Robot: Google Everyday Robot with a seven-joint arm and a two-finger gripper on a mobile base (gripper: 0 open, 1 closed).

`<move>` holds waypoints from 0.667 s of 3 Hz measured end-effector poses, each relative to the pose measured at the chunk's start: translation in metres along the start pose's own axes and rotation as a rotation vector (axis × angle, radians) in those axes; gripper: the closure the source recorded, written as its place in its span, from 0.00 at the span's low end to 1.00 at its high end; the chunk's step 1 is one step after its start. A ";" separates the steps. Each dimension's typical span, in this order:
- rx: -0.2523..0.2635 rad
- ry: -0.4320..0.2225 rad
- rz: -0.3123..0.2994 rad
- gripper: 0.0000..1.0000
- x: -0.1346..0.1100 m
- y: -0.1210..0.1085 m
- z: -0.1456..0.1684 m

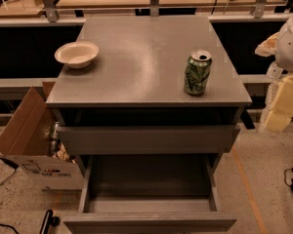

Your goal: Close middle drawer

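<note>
The middle drawer is pulled far out of the grey desk toward the camera. Its shallow grey box lies open to view from above, with both side walls showing, and its plain flat front panel sits at the bottom edge of the view, cut off there. Above it another grey drawer front runs across just below the front edge of the desk top, with a dark gap between panel and top.

The gripper shows at the right edge as a pale cream shape under a white part of the arm, partly cut off. It hangs beside the right side of the desk, level with the desk's front edge, well apart from the open drawer and touching nothing that can be seen. Whether it is spread or closed I cannot tell.

On the desk top a white bowl stands near the left edge and a green can stands upright near the front right. A cardboard box with open flaps sits on the floor just left of the desk.
</note>
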State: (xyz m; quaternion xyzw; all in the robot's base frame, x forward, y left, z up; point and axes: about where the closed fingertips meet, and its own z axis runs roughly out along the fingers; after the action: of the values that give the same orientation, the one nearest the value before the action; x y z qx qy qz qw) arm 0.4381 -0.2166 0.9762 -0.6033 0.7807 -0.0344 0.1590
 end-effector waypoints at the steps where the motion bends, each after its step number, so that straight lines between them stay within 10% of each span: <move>1: 0.000 0.000 0.000 0.00 0.000 0.000 0.000; 2: 0.003 -0.041 -0.012 0.00 0.007 0.008 0.021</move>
State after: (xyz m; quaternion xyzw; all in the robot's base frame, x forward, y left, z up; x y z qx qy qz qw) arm 0.4354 -0.2188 0.9532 -0.6084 0.7735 -0.0243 0.1760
